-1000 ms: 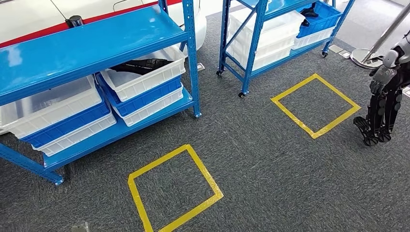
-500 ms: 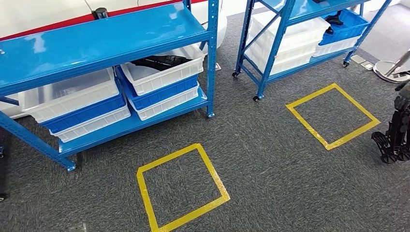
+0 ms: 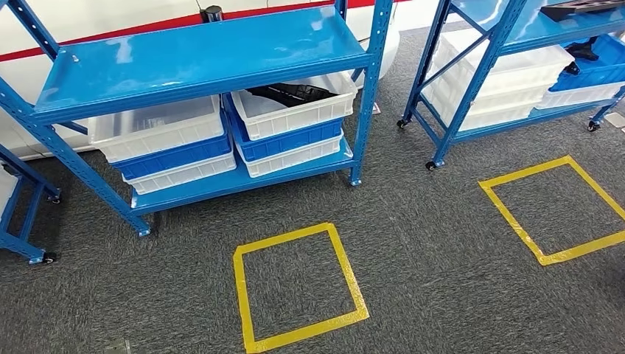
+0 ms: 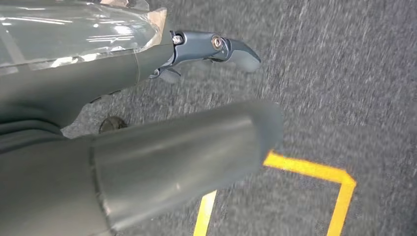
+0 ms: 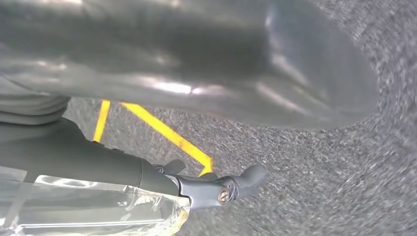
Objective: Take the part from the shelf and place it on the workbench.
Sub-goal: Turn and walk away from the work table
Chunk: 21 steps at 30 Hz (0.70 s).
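The left robot hand (image 4: 147, 123) hangs empty over the floor, thumb and fingers apart. The right robot hand (image 5: 196, 113) hangs likewise, empty, fingers extended.

Head view looks down from high and forward over the blue shelf (image 3: 199, 55) and grey carpet (image 3: 442, 280). Both wrist views sit tight behind the left hand (image 4: 147, 147) and right hand (image 5: 196, 59), facing that carpet; all three share its yellow tape (image 3: 298, 287).
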Tool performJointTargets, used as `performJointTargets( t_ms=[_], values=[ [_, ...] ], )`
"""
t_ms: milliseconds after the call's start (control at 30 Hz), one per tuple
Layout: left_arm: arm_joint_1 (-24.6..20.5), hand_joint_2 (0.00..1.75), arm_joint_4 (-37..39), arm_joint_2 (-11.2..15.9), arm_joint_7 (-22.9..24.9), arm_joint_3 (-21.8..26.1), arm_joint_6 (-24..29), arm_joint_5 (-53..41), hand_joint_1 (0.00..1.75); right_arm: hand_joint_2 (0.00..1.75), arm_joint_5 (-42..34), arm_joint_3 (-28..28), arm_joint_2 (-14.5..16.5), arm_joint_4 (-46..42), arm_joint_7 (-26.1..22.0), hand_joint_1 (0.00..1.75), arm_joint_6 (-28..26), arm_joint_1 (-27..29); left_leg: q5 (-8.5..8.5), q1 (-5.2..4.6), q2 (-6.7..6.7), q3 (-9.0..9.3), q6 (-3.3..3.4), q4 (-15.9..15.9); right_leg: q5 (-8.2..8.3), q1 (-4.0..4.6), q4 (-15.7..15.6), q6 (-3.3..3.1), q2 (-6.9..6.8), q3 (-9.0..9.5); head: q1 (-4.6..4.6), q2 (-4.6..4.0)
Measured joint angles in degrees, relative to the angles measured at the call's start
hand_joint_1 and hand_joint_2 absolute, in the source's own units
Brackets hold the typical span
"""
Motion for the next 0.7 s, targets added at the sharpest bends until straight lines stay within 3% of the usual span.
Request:
performJointTargets(
  t_ms=[67,133,167,200,233,267,333,367,400,467,533,567,633,700],
  values=[
    [-0.01,0.00,-0.01,0.05,-0.05,0.13,0.02,0.00,0.00,0.00,0.01,-0.02,0.08,-0.02,-0.02,0.00,0.01,-0.02,-2.12,0.04,2.08,-1.41,-0.52,3.20,0.10,-0.19,-0.15,-0.64,-0.79,0.09,-0.44,0.00],
    [-0.14,0.00,-0.02,0.01,-0.08,0.17,0.01,0.00,0.00,0.00,0.03,-0.03,0.07,-0.03,-0.04,0.00,0.02,0.11,-6.04,0.12,4.52,-5.07,-1.06,10.61,-0.02,-0.01,-0.15,-1.09,-1.75,0.08,-0.95,0.00],
    [-0.14,0.00,-0.02,0.02,-0.08,0.18,0.00,0.00,0.00,0.00,0.01,-0.04,0.08,-0.03,-0.05,0.00,0.02,0.21,-7.48,0.18,5.03,-6.96,-1.22,14.22,-0.08,0.07,-0.14,-1.22,-2.26,0.05,-1.02,-0.01],
    [-0.07,0.00,-0.02,0.02,-0.07,0.19,-0.02,0.01,0.00,0.00,-0.01,-0.05,0.09,-0.03,-0.05,0.00,0.02,0.28,-7.87,0.21,5.27,-8.11,-1.27,16.30,-0.13,0.14,-0.13,-1.28,-2.76,0.04,-1.04,-0.01],
    [0.00,0.00,-0.02,0.04,-0.07,0.19,-0.02,0.01,0.00,0.00,-0.02,-0.06,0.10,-0.03,-0.06,0.00,0.02,0.29,-7.10,0.23,5.39,-8.10,-1.21,16.15,-0.18,0.20,-0.13,-1.33,-3.23,0.09,-1.06,-0.01],
    [0.04,0.00,-0.02,0.07,-0.07,0.20,-0.03,0.02,0.00,0.00,-0.01,-0.06,0.13,-0.03,-0.07,0.00,0.02,0.27,-5.39,0.22,5.60,-6.86,-1.01,13.68,-0.23,0.26,-0.13,-1.37,-3.66,0.18,-1.08,-0.01],
    [-0.06,0.00,-0.05,0.17,-0.08,0.20,-0.03,0.01,0.00,0.00,0.03,-0.06,0.22,-0.03,-0.08,0.00,0.02,0.14,-1.77,-0.07,7.13,-2.48,-0.23,5.49,-0.40,0.48,-0.12,-1.27,-4.43,0.47,-1.08,-0.01],
    [-0.18,0.00,-0.09,0.18,-0.09,0.20,-0.03,0.01,0.00,0.00,0.05,-0.06,0.27,-0.03,-0.09,0.00,0.02,0.08,-0.82,-0.30,7.84,-0.83,0.17,2.32,-0.52,0.63,-0.13,-1.11,-4.76,0.59,-1.05,-0.01],
    [-0.29,0.00,-0.12,0.20,-0.09,0.20,-0.03,0.01,0.00,0.00,0.07,-0.06,0.30,-0.03,-0.10,0.00,0.02,0.02,-0.52,-0.53,8.30,0.04,0.51,0.57,-0.63,0.74,-0.15,-0.89,-5.10,0.67,-1.05,-0.01],
    [-0.41,0.00,-0.16,0.23,-0.10,0.20,-0.03,0.02,0.00,0.00,0.09,-0.06,0.35,-0.03,-0.11,0.00,0.02,-0.06,-0.52,-0.83,7.63,0.13,1.02,-0.11,-0.74,0.80,-0.43,-0.33,-5.87,0.98,-1.04,-0.01],
    [-0.37,0.00,-0.16,0.21,-0.10,0.20,-0.03,0.03,0.00,0.00,0.11,-0.07,0.37,-0.07,-0.14,0.00,0.02,-0.10,0.11,-0.49,6.70,0.73,1.60,-1.03,-1.27,0.65,0.15,0.17,-5.16,0.94,-0.97,-0.01],
    [-0.40,0.00,-0.17,0.17,-0.11,0.21,-0.03,0.04,0.00,0.00,0.09,-0.10,0.38,-0.08,-0.16,0.00,0.02,-0.09,0.46,-0.25,6.29,1.04,1.87,-1.52,-2.18,0.61,1.77,0.21,-4.09,0.28,-0.82,-0.01],
    [-0.51,0.00,-0.17,0.12,-0.12,0.22,-0.03,0.05,0.00,0.00,-0.17,-0.34,0.37,-0.08,-0.33,0.00,0.02,-0.01,0.76,-0.01,5.53,1.22,2.15,-1.86,-5.29,0.47,8.66,-0.06,-1.80,-3.11,-0.28,-0.01],
    [-0.46,0.00,-0.17,0.09,-0.12,0.22,-0.01,0.09,0.00,0.00,-0.53,-0.69,0.29,-0.07,-0.62,0.00,0.02,0.09,0.76,-0.05,4.70,1.13,2.16,-1.82,-7.41,0.42,15.31,0.11,-1.22,-6.70,0.00,-0.01]
  ],
)
